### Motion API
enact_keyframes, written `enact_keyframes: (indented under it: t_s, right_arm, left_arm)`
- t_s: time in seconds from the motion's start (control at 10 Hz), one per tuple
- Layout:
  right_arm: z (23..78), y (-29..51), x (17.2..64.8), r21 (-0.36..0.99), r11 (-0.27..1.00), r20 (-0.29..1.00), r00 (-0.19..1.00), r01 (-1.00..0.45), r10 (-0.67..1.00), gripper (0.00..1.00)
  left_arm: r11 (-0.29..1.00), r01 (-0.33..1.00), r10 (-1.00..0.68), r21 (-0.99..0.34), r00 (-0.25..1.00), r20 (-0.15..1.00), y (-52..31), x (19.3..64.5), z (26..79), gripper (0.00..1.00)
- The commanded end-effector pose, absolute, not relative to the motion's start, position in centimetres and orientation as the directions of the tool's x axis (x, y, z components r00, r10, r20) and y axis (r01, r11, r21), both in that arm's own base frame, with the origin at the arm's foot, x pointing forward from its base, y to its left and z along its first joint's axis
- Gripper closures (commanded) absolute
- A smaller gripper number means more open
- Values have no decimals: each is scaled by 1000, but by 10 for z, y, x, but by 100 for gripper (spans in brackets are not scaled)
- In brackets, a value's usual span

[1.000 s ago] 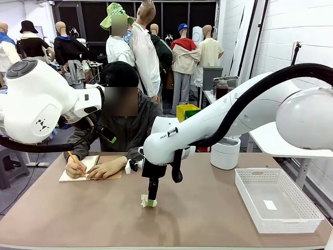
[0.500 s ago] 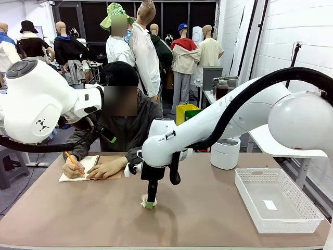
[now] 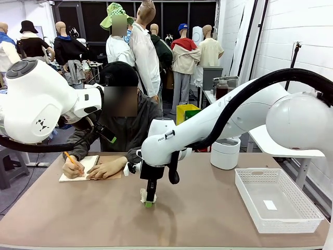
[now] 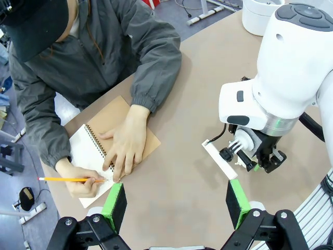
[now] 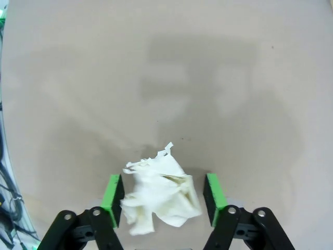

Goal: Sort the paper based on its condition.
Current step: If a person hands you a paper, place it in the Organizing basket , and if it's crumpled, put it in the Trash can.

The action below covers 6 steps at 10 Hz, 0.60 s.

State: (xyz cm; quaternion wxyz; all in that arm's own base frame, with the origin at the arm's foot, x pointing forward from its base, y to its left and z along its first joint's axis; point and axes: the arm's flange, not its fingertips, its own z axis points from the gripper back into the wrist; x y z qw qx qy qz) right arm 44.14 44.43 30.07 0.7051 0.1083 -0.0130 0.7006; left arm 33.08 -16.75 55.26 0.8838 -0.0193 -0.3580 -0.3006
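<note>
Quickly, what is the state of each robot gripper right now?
Left gripper: open, holding nothing.
Right gripper: open, one jaw on each side of the crumpled paper, not clamped on it yet.

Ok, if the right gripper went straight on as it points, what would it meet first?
The crumpled paper that the right gripper straddles, probably almost at once; the table lies just under it.

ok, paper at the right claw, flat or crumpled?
Crumpled: the paper is a balled white wad with ragged edges, on the table between the pads of the right claw.
</note>
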Motion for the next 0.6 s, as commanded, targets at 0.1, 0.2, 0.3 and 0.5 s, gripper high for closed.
enact_keyframes:
  t_s: [0.1,0.2,0.3,0.5]
  right_arm:
    - [295,449,442,155,24,147,47,-988,988,67]
    - [295,450,442,159,26,149,50,-987,988,86]
    - [295,449,443,163,29,149,54,-986,987,100]
    - [298,447,445,149,30,163,54,-988,985,100]
  left_arm:
    - [821,541,-516,182,565,645,-166,331,552,0]
    - [821,541,-516,182,565,645,-166,331,552,0]
    - [821,541,-516,182,565,645,-166,331,552,0]
    - [821,541,-516,182,565,645,-166,331,552,0]
